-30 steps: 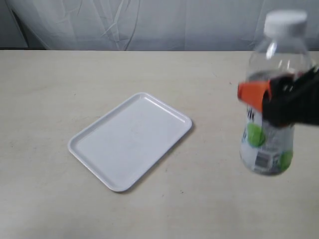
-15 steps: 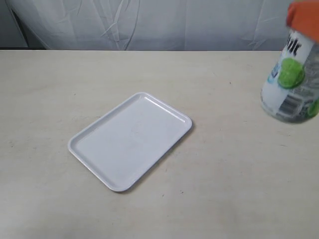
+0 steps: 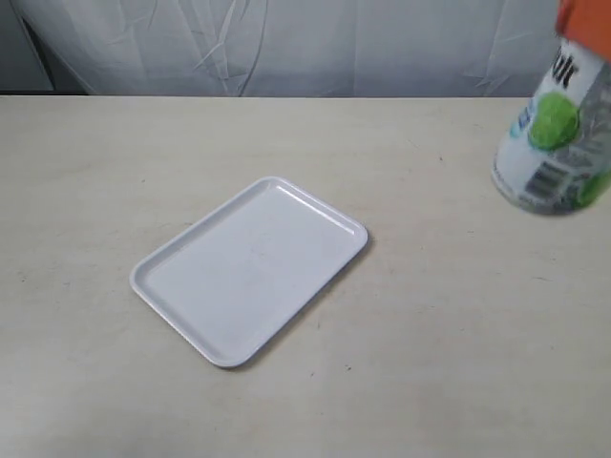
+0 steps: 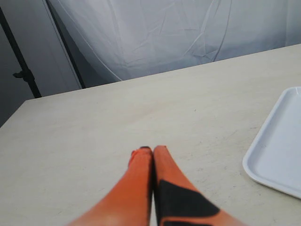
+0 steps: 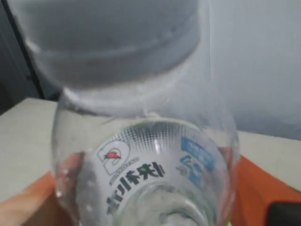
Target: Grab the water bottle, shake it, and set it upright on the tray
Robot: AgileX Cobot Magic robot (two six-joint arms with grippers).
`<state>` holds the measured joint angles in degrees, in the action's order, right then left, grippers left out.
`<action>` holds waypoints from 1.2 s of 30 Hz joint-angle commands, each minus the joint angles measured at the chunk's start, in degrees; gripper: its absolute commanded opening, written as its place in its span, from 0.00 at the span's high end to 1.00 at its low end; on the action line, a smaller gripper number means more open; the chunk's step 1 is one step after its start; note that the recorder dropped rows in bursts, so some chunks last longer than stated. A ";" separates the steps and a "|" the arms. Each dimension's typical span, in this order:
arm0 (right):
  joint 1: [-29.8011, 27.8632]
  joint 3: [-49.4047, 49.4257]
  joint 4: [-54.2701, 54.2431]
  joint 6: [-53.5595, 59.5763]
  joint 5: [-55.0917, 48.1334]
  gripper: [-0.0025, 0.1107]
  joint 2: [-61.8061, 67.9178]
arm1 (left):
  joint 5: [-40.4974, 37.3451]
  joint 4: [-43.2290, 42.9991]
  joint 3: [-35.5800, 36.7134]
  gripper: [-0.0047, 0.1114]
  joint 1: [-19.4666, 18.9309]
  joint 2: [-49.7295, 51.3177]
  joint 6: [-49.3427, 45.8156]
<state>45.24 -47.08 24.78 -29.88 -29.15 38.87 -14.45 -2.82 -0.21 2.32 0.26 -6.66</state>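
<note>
Right fingers (image 5: 256, 188) are clamped on the water bottle (image 5: 141, 160), one orange finger on each side of the clear body. The white cap (image 5: 113, 42) sits closest to the wrist camera, blurred. The label (image 5: 136, 169) with its green print lies between the fingers.

In the exterior view the water bottle (image 3: 552, 143) hangs lifted off the worktop (image 3: 430, 315), tilted, with its upper part cut by the frame edge. An orange bit of the right fingers (image 3: 584, 24) shows at its top. Barcode and green dot face the camera.

Left fingers (image 4: 141, 162) are pressed together with nothing between them, tips over bare worktop (image 4: 94, 117). A corner of the tray (image 4: 282, 146) lies off to one side of the tips, apart from them.

The tray (image 3: 248, 272) lies flat on the worktop, white with a low rim, set at an angle. It is well apart from the right fingers and the bottle.

Past the worktop's far edge hangs a white curtain (image 4: 164, 33), with a dark stand (image 4: 19, 61) beside it.
</note>
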 commanded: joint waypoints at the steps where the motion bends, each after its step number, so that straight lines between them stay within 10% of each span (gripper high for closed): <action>1: -0.14 9.84 5.52 -6.44 -4.09 0.98 6.17 | 0.77 0.10 0.21 0.96 0.02 -0.26 0.13; 11: 2.79 -4.75 3.40 -5.49 -0.04 0.98 1.15 | 0.77 0.10 0.21 0.96 0.02 -0.26 0.13; 25: 2.79 4.92 -1.34 -5.46 6.91 0.98 6.23 | 0.77 0.10 0.21 0.96 0.02 -0.26 0.13; 31: 1.23 4.61 33.31 -33.96 -30.11 0.98 8.44 | 0.77 0.10 0.21 0.96 0.02 -0.26 0.13; 33: 1.63 4.61 26.92 -28.28 -26.07 0.98 8.13 | 0.77 0.10 0.21 0.96 0.02 -0.26 0.13; 36: 3.36 5.27 -4.78 8.66 0.14 0.98 5.35 | 0.77 0.10 0.21 0.96 0.02 -0.26 0.13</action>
<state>46.56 -41.67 40.96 -47.04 -51.56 46.34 -14.45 -2.82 -0.21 2.32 0.26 -6.66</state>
